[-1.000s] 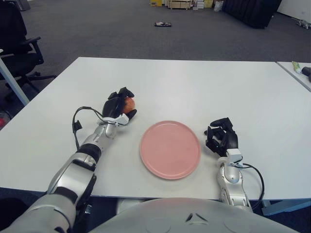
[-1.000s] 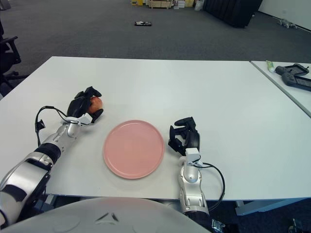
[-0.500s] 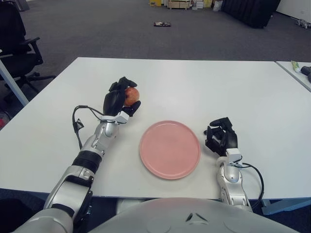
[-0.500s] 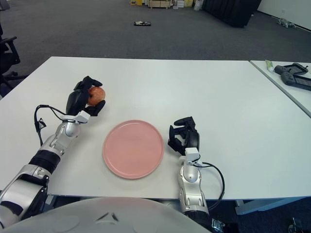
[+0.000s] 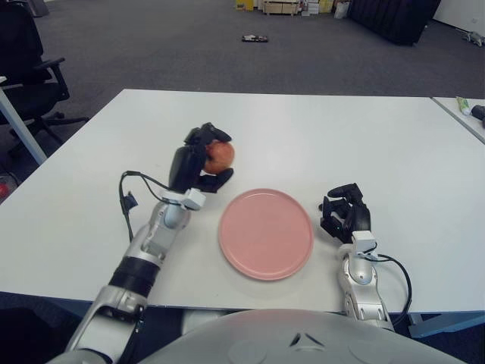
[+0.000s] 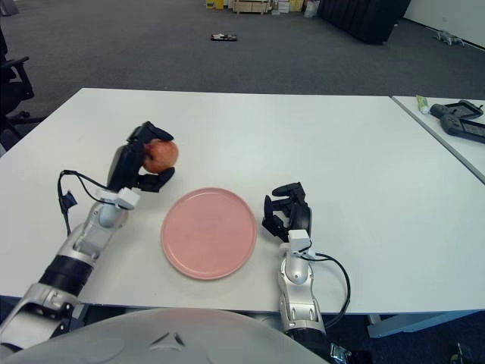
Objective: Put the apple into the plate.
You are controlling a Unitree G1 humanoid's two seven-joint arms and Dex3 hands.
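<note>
My left robot hand (image 5: 198, 161) is raised off the table (image 5: 303, 129), its black fingers (image 5: 203, 135) curled round the apple (image 5: 220, 155) from above and below, so the fruit is gripped and clear of the surface. The apple is reddish with a paler patch, and shows on the right side of the hand, facing the plate. Left forearm (image 5: 155, 235) runs back toward me at a slant, silver with a black band, and a thin black cable (image 5: 129, 199) loops beside the wrist. The apple sits up and to the left of the pink plate (image 5: 266, 233), near its upper-left rim but not over it as far as I can tell. The plate lies flat on the white table, round, with nothing in it. My right robot hand (image 5: 345, 216) shows just beside the plate's right rim, apart from it, fingers curled in with nothing held; I cannot tell whether it touches the table. Its wrist has a black cable (image 5: 398, 273) looping off toward the table's near edge. Farther out: a 2nd white table (image 6: 447, 129) at the right carries a dark controller-like object (image 6: 458, 120) and a small greenish tube (image 6: 421, 103). A black office chair (image 5: 30, 68) stands at the left on the grey carpet. A small dark item (image 5: 254, 38) lies on the floor well beyond the table.
</note>
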